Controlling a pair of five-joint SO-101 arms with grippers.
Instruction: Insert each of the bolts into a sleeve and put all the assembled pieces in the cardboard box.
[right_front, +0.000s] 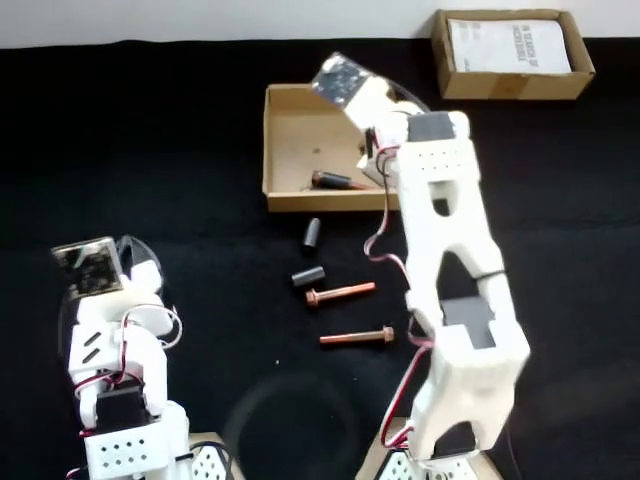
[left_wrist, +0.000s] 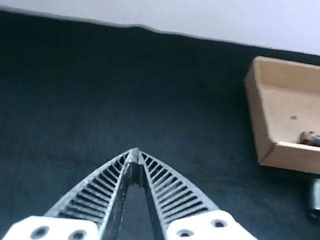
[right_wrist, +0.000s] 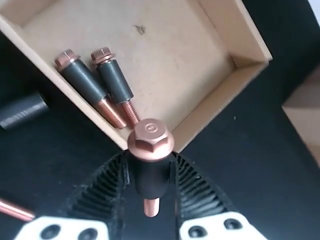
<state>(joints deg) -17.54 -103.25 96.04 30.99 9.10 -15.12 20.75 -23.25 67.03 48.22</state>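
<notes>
The right end effector (right_wrist: 149, 172) is found clamped on an assembled piece (right_wrist: 150, 142), a copper-coloured bolt seated in a dark sleeve, with the flanged hex head standing clear of the fingers and the threaded tip showing beneath the sleeve. This piece is held over the near edge of the cardboard box (right_wrist: 240, 65), by one of its corners. Two further assembled pieces (right_wrist: 90, 87) (right_wrist: 115, 85) are recorded lying side by side on the box floor, against a wall, heads pointing the same way. On the black bench (right_front: 150, 150), in front of the box, two loose sleeves (right_front: 312, 233) (right_front: 308, 275) are noted, one near the box wall and the other just beyond it. Two bare bolts (right_front: 340, 293) (right_front: 357, 337) lie near them, roughly parallel and apart from each other. The left end effector (left_wrist: 134, 152) is seen with its fingers brought together at the tips, nothing between them, well apart from the box. A second cardboard box (right_front: 445, 60) holding a printed sheet is observed at the far edge of the bench.
</notes>
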